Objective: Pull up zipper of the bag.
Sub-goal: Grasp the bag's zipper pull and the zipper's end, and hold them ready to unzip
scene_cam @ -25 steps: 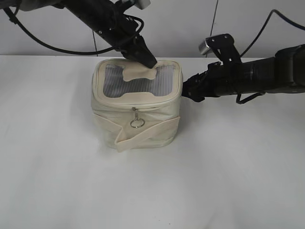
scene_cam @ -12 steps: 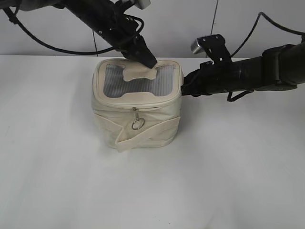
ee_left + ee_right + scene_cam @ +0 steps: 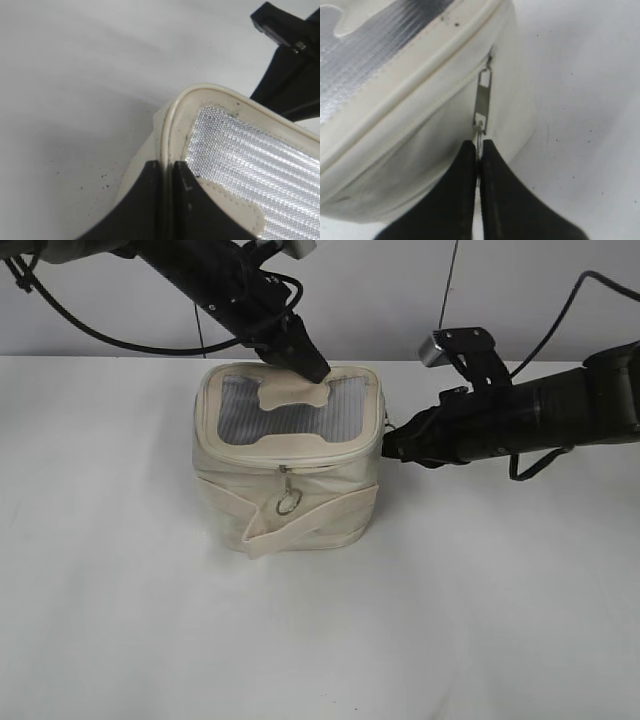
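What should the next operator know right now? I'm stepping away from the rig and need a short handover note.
Left gripper: shut, gripping the lid's back edge.
Right gripper: shut on the ring pull of the side slider, at the bag's right side.
Second slider hangs untouched at the front middle.
Done: bag braced, pull gripped.
Left: draw the side slider along the zipper track to close it.
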Available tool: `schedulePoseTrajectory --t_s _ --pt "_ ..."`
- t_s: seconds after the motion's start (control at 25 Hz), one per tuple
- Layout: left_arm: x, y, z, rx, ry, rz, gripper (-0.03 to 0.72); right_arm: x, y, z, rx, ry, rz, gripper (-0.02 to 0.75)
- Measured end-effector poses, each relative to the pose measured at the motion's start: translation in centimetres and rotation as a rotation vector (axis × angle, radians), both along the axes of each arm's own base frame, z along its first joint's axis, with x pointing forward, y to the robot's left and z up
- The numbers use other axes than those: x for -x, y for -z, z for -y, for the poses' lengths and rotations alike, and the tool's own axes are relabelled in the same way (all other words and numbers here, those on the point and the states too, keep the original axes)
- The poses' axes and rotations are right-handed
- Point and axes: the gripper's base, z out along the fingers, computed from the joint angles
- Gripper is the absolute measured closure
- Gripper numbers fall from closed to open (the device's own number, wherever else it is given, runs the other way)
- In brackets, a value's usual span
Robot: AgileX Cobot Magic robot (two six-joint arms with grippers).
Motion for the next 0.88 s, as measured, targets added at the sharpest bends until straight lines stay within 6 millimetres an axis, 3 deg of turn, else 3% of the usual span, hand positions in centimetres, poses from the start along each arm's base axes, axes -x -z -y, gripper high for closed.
schedulePoseTrajectory --t_s 0.6,0.76,0.88 --pt "0.0 0.0 0.1 -0.001 -0.053 -0.036 0.644 5.9 -1.7 1.3 -0.039 -0.020 -0.059 0.719" --pt "-0.1 0.0 0.1 -0.001 -0.072 -0.048 0.644 7.3 -1.9 0.6 -0.085 -0.080 -0.083 0.719" --pt "-0.1 0.0 0.1 0.000 -0.093 -0.061 0.644 8.3 -1.9 -1.1 -0.085 -0.140 -0.090 0.719"
